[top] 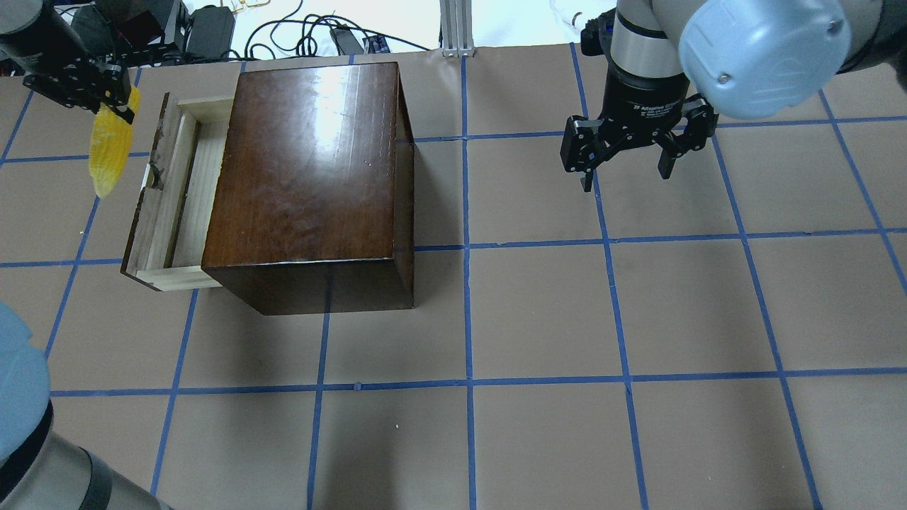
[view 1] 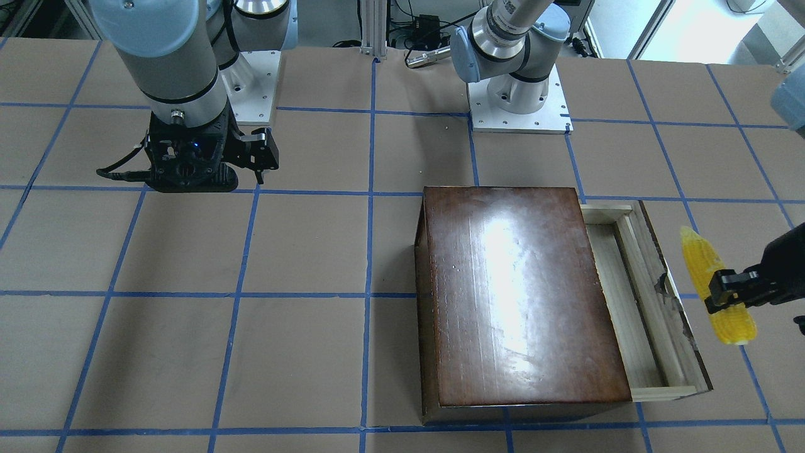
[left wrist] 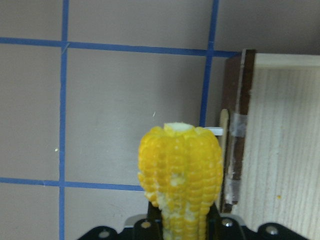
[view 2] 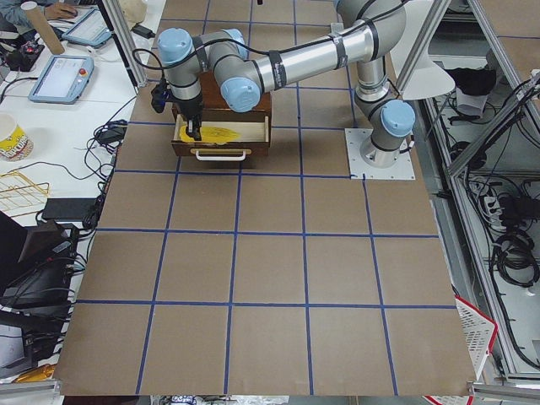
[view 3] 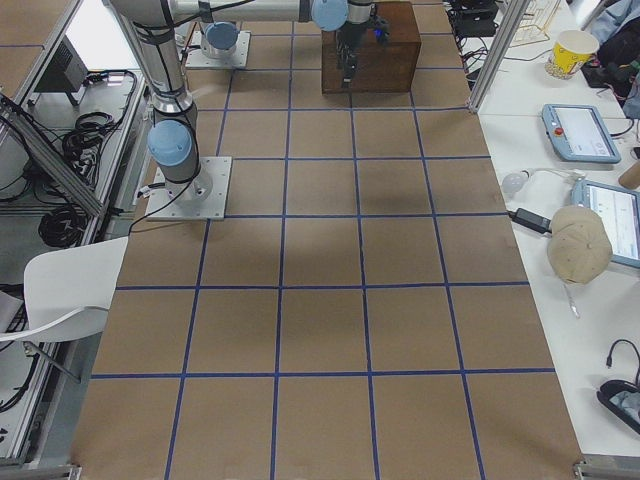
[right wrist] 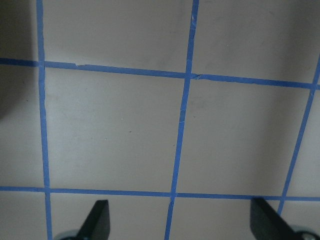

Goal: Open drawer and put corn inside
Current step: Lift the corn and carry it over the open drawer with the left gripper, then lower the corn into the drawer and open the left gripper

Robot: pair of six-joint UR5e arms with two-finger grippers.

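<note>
The glossy dark-brown box [top: 312,163] [view 1: 516,296] stands on the table with its drawer [top: 184,191] [view 1: 629,302] pulled partly out; the pale wood tray is bare. My left gripper [top: 106,99] [view 1: 729,292] is shut on the yellow corn [top: 110,152] [view 1: 701,261] and holds it in the air just outside the drawer's dark front panel [left wrist: 235,130]. In the left wrist view the corn [left wrist: 180,170] points forward beside the tray [left wrist: 285,150]. My right gripper [top: 626,177] [view 1: 207,167] [right wrist: 182,220] is open and empty, well away from the box.
Brown table cover with a blue tape grid [top: 468,312]. Arm bases [view 1: 519,104] [view 1: 251,88] are bolted at the robot's side of the table. Cables and an aluminium post [top: 453,28] lie past the far edge, behind the box.
</note>
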